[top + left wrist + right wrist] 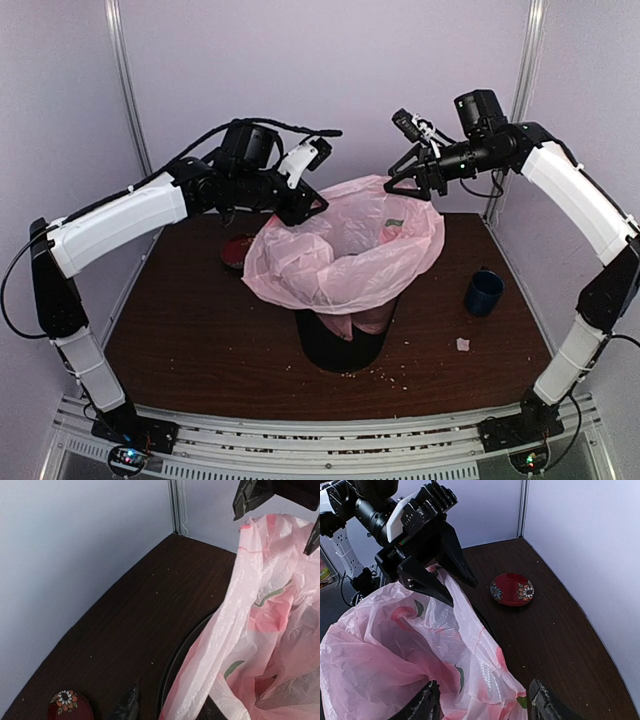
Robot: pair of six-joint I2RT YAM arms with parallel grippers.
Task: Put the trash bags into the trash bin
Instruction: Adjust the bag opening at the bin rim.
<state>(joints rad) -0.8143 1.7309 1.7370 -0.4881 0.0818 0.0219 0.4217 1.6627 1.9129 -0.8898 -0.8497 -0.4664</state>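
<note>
The pale-pink trash bag with red prints is spread open over the black trash bin, which shows only below it. My left gripper is open at the bag's back-left rim. In the left wrist view a bag strap runs up between the spread fingers of the left gripper, beside the bin's rim. My right gripper is open at the back-right rim. In the right wrist view the bag's edge lies between the wide-apart fingers of the right gripper. The left gripper shows opposite.
A red flowered dish lies on the brown table left of the bin; it also shows in both wrist views. A dark-blue mug stands at the right, with a paper scrap near it. Crumbs lie before the bin.
</note>
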